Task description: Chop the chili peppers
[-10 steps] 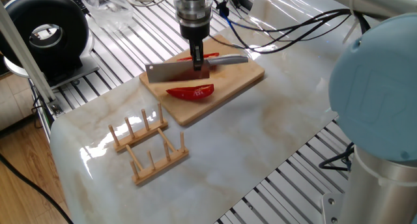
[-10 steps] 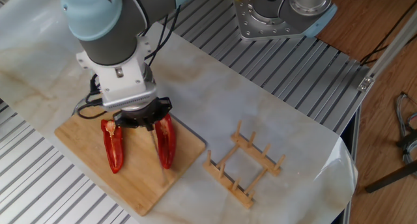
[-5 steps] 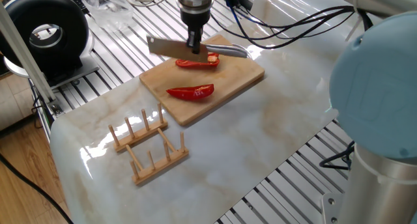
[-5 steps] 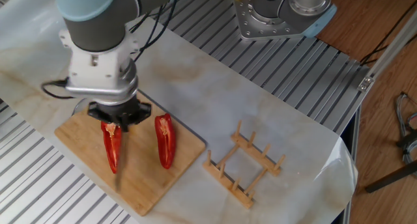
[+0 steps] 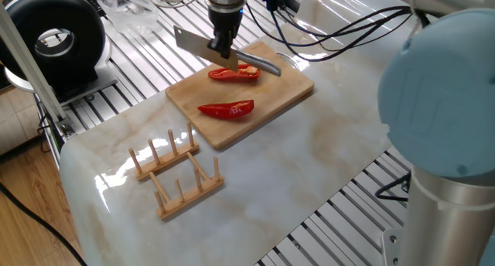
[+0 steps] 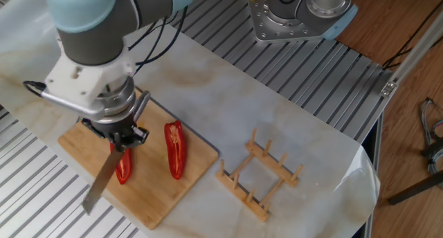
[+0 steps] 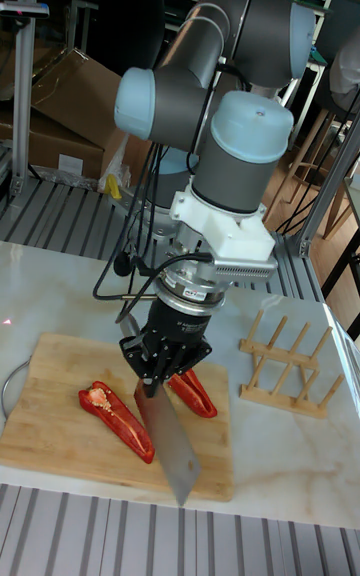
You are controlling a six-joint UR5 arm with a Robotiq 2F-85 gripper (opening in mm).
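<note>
Wooden dish rack (image 5: 176, 172) sits nearest the front edge of the marble table (image 5: 309, 165), well apart from the work; same spot as before. Behind it, the cutting board (image 5: 290, 88) w/ two halves of a red pepper (image 5: 227, 110) lying on it, both halves whole, no cuts visible. Near half lies alone mid-board; far half (image 5: 234, 73) is right under the knife (image 5: 203, 48). Neither half has shifted vs 0.5 s ago.

Gripper (image 6: 123, 139) is clamped on the top of the knife blade near the handle, jaws closed around it. Change since 1 s ago: then the blade stood on the board btwn the halves, roughly level; now it's lifted and turned, still roughly level, blade tip pointing out past the far half toward the board edge. In the tall view the blade (image 7: 170, 441) looks steep, tip near the board's front edge, prob. not touching the wood, though that angle is poor. Arm has swung toward the far half.

Farthest back: black round device (image 5: 52, 39) on the slatted metal frame (image 5: 155, 34).
</note>
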